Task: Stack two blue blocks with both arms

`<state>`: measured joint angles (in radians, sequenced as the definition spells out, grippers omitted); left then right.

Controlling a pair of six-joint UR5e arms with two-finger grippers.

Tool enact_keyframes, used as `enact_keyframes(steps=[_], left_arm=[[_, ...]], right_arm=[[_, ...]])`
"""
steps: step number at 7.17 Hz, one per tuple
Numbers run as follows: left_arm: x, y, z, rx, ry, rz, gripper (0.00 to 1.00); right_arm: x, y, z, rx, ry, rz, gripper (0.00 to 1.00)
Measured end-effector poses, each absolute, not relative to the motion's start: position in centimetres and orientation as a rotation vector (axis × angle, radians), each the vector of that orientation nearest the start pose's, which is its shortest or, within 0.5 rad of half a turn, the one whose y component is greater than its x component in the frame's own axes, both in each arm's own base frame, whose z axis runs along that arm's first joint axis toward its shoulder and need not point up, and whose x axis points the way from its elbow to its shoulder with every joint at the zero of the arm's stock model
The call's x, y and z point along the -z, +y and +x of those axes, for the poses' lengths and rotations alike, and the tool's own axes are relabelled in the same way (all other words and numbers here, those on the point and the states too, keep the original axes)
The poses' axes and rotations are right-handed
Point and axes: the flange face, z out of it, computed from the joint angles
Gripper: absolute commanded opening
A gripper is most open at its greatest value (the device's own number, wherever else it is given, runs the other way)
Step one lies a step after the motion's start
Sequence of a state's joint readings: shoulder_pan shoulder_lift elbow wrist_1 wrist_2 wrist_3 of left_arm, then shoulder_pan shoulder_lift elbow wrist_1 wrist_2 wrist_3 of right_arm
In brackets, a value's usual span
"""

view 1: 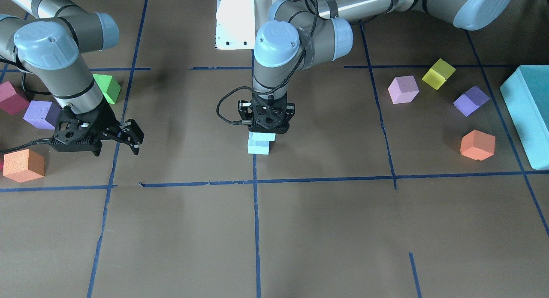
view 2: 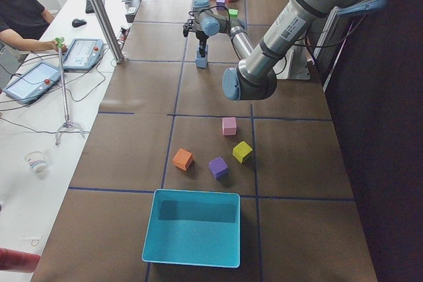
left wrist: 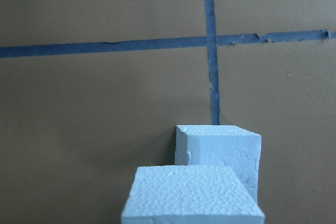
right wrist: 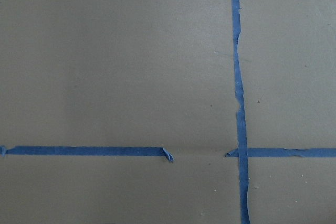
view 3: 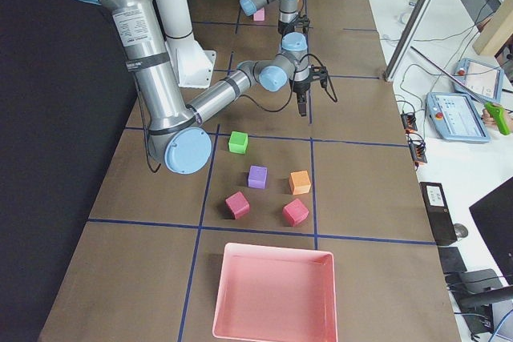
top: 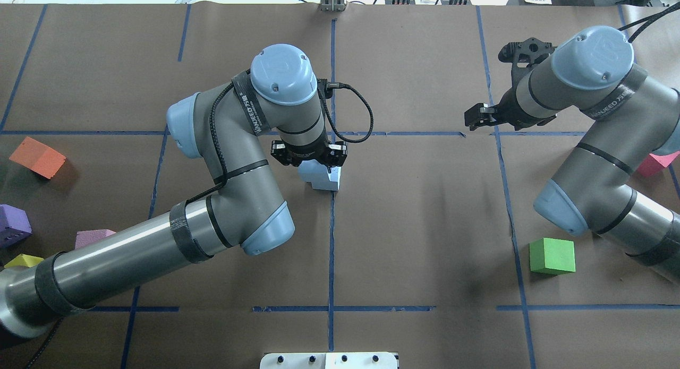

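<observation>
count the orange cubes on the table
2. One orange cube lies on the robot's left side, near the teal box. A second orange cube lies on its right side, near a purple cube. The arms may hide more.

My left arm [top: 228, 199] reaches out over the middle of the table [view 1: 326, 229], wrist upright and left gripper [view 1: 266, 127] pointing straight down, its fingers hidden. My right arm [top: 584, 162] folds near the right edge, right gripper [view 1: 134, 138] tilted inward, jaws apart.
</observation>
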<state>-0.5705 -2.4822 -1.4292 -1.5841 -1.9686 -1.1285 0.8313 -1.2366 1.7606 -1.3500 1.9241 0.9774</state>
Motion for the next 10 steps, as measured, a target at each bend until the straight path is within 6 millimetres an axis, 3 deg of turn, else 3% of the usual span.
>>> enact_keyframes(steps=[3,10], left_arm=[[-14.36,-49.04,59.34,-0.032,0.834,0.037,0.39],[-14.36,-49.28,59.42,-0.033,0.822,0.061,0.45]], right_arm=[[-37.39,-52.38,-34.4,-0.094,-0.784,0.23,1.0],[-37.28,-52.37,-34.39,-0.095,-0.787,0.232,1.0]])
